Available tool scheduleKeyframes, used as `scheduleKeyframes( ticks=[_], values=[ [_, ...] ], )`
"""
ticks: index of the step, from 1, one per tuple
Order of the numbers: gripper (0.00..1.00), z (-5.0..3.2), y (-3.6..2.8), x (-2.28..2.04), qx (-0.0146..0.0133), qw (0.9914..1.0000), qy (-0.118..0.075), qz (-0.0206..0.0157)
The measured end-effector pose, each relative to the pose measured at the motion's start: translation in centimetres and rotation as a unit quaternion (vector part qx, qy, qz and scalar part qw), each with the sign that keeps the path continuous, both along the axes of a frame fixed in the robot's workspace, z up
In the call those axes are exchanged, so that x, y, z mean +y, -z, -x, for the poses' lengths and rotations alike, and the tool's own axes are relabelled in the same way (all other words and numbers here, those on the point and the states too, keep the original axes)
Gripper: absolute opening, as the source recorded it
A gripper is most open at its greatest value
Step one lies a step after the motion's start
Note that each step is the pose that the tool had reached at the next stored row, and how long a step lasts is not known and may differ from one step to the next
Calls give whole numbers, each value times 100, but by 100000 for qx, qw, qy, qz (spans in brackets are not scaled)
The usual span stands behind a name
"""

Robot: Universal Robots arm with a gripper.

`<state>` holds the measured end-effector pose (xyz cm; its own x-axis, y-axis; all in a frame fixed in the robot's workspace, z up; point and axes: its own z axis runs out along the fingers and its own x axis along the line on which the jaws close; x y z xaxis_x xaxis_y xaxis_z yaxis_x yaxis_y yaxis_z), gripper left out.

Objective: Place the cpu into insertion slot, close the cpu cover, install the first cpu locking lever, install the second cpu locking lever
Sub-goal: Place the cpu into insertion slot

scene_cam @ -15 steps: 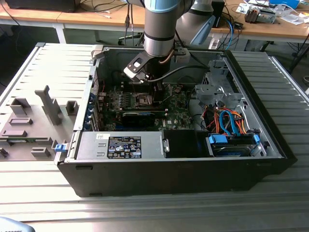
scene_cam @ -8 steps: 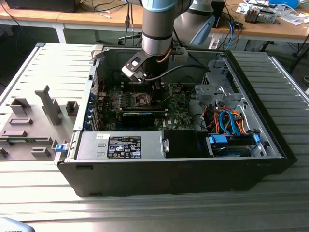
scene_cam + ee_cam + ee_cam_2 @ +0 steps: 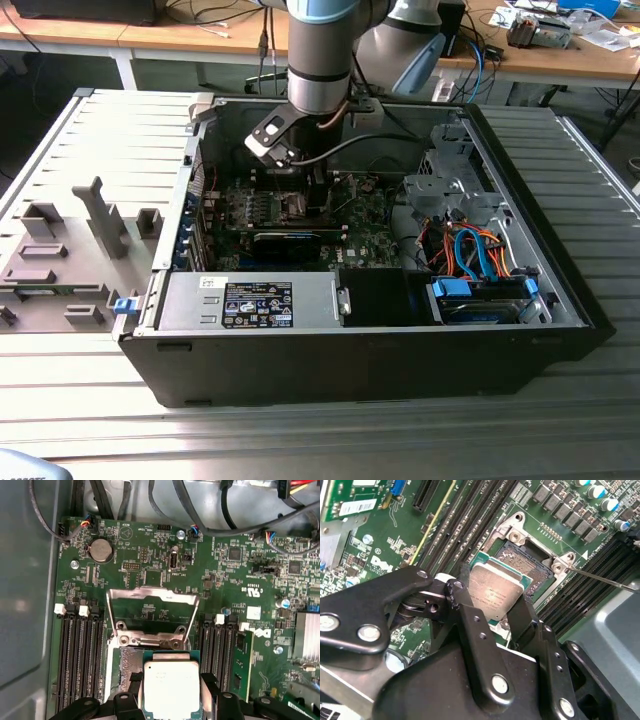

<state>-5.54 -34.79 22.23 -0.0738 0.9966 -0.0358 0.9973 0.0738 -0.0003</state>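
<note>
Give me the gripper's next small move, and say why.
Probably a short, careful descent with an alignment check. The fingers hold the cpu over the open socket, and the cover stands raised. The cpu seems to overlap the socket's edge rather than sit in it.

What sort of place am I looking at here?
Probably a robotics lab or workshop: an opened computer case lies on a ribbed table, a robot arm's gripper holds a cpu over the motherboard, and cable-strewn benches stand behind.
</note>
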Motion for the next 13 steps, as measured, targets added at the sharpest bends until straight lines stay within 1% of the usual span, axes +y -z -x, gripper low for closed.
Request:
scheduleKeyframes(
  ticks=[1, 4, 9, 11, 13],
  values=[
    [54, 4, 5, 5, 5, 99999, 449, 9],
    [54, 11, 17, 25, 4, 99995, 954, 3],
    [54, 31, 26, 90, 7, 99995, 1042, -66],
    [54, 42, 37, 102, 12, 99992, 1213, -476],
    [54, 48, 59, 110, 2, 99986, 1529, -663]
  ],
)
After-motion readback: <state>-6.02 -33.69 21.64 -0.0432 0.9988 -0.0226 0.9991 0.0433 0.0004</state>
